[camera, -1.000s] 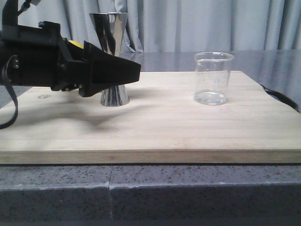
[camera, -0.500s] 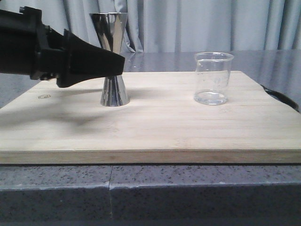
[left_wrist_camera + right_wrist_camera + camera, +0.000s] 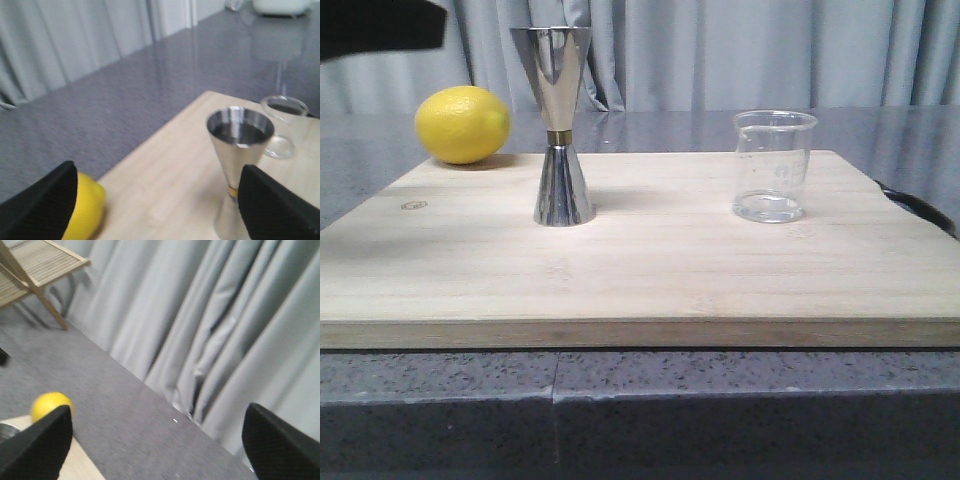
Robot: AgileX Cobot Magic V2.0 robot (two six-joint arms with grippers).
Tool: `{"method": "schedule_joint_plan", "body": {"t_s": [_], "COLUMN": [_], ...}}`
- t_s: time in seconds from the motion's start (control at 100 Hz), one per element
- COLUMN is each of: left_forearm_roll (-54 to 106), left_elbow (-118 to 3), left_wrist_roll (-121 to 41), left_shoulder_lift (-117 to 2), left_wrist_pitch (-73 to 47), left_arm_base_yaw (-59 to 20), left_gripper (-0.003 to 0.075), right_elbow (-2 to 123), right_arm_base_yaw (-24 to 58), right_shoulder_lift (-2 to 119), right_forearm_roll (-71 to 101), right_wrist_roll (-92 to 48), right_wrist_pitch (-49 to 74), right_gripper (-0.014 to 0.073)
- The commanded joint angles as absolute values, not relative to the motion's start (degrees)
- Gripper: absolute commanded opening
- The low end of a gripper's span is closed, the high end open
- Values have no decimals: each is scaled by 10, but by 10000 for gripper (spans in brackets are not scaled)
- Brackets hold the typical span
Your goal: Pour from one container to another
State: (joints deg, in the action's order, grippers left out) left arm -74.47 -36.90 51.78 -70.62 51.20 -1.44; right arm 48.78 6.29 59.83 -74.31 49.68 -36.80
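The steel jigger (image 3: 560,125) stands upright on the wooden board (image 3: 650,270), left of centre, gold band at its waist. The clear glass beaker (image 3: 773,165) stands upright to its right, apart from it. The left wrist view looks down on the jigger (image 3: 240,150) and the beaker (image 3: 282,125) behind it. My left gripper (image 3: 160,205) is open and empty, raised above the board's left end; only a dark tip (image 3: 380,25) shows at the top left of the front view. My right gripper (image 3: 157,445) is open, empty, facing the curtain.
A yellow lemon (image 3: 462,124) lies at the board's far left corner, also in the left wrist view as the lemon (image 3: 87,212). Grey curtains hang behind the table. A wooden rack (image 3: 35,265) stands far off. A dark cable (image 3: 920,210) lies right of the board.
My left gripper has risen and pulled back to the left, away from the jigger, uncovering the lemon. The jigger and beaker have not moved.
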Motion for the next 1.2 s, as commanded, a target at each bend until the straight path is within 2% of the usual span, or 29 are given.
{"method": "schedule_joint_plan", "body": {"t_s": [0.0, 0.14, 0.23, 0.42, 0.51, 0.6, 0.73, 0.89, 1.04, 1.14, 1.19], "left_forearm_roll": [-658, -527, -438, -414, -427, -430, -540, -739, -863, -872, -872], "left_elbow": [-383, -383, -385, -408, -416, -416, -416, -414, -397, -370, -354], "left_wrist_roll": [528, 530, 530, 530, 530, 534, 632, 830, 916, 938, 938], "left_shoulder_lift": [-643, -568, -527, -447, -409, -364, -297, -234, -185, -157, -142], "left_wrist_pitch": [539, 518, 465, 320, 305, 302, 298, 312, 317, 292, 285], "left_arm_base_yaw": [22, 81, 120, 165, 165, 165, 165, 165, 165, 165, 165], "left_gripper": [599, 599, 599, 599, 595, 559, 506, 501, 487, 414, 342], "right_elbow": [508, 525, 547, 575, 575, 569, 550, 498, 415, 364, 342], "right_arm_base_yaw": [60, 60, 60, 60, 60, 60, 60, 60, 60, 60, 60], "right_shoulder_lift": [587, 587, 581, 538, 502, 462, 380, 265, 163, 100, 77], "right_forearm_roll": [-691, -638, -638, -651, -651, -654, -673, -672, -685, -685, -685], "right_wrist_roll": [497, 497, 497, 497, 497, 497, 497, 497, 497, 497, 497], "right_wrist_pitch": [-266, -60, 27, 62, 57, 57, 57, 48, 53, 53, 53], "right_gripper": [626, 626, 626, 624, 612, 587, 573, 573, 573, 571, 563]}}
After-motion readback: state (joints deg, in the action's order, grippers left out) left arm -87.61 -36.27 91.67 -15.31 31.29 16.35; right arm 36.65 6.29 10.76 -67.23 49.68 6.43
